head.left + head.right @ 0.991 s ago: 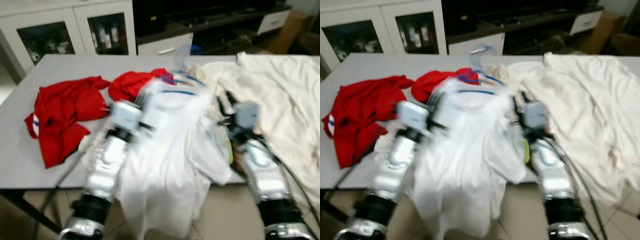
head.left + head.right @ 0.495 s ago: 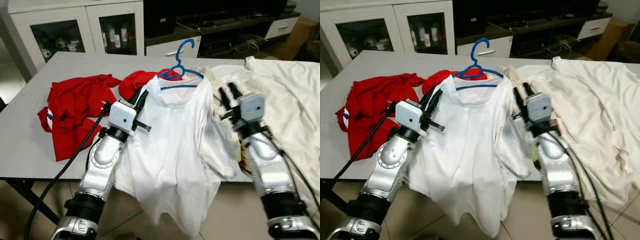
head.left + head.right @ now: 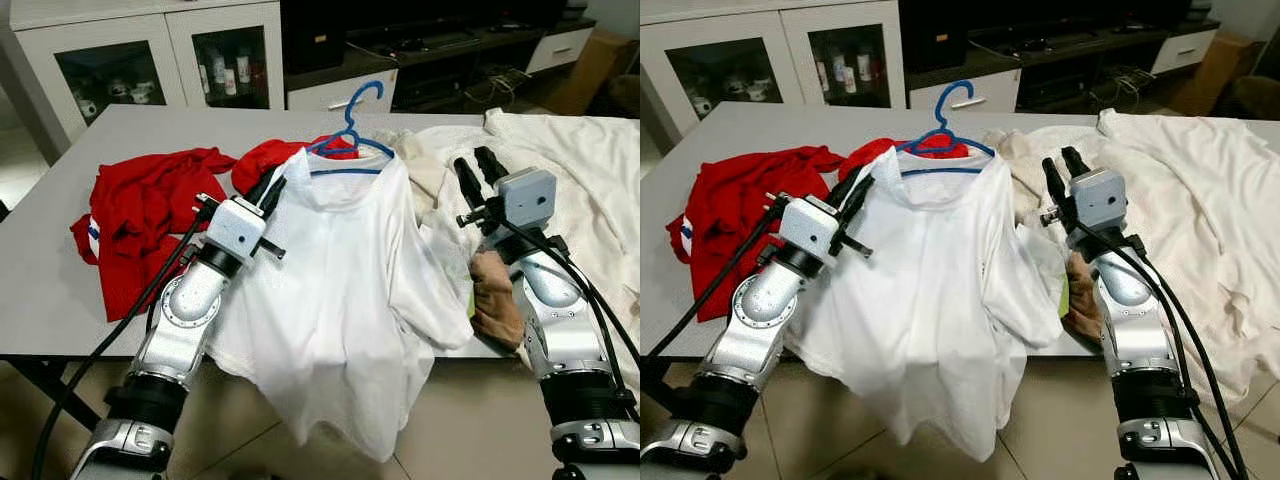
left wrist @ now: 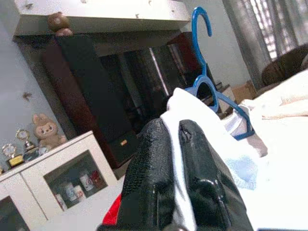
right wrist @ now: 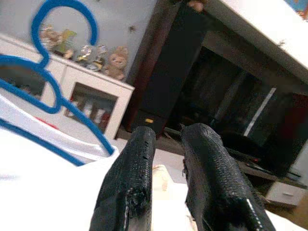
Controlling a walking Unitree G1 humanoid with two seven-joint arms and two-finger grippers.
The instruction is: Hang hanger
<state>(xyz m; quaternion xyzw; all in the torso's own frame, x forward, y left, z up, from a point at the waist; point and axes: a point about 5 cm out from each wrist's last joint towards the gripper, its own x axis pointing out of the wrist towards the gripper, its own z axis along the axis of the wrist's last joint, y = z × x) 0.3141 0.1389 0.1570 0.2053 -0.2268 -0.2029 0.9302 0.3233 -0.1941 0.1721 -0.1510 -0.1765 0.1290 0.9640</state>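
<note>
A blue plastic hanger carries a white T-shirt, its hook standing up above the collar. The shirt drapes over the grey table's front edge. My left gripper is shut on the shirt's left shoulder; in the left wrist view the white cloth is pinched between the fingers, with the hanger just beyond. My right gripper is open and holds nothing, raised to the right of the shirt's other shoulder. The right wrist view has the hanger off to one side of the fingertips.
Red garments lie on the table's left side, and a large cream cloth covers the right. A brownish cloth sits under my right forearm. Glass-door cabinets and a dark TV unit stand behind the table.
The right gripper has moved right, away from the shirt's shoulder, and that side of the shirt now hangs free. The left gripper keeps its hold. The blur has cleared.
</note>
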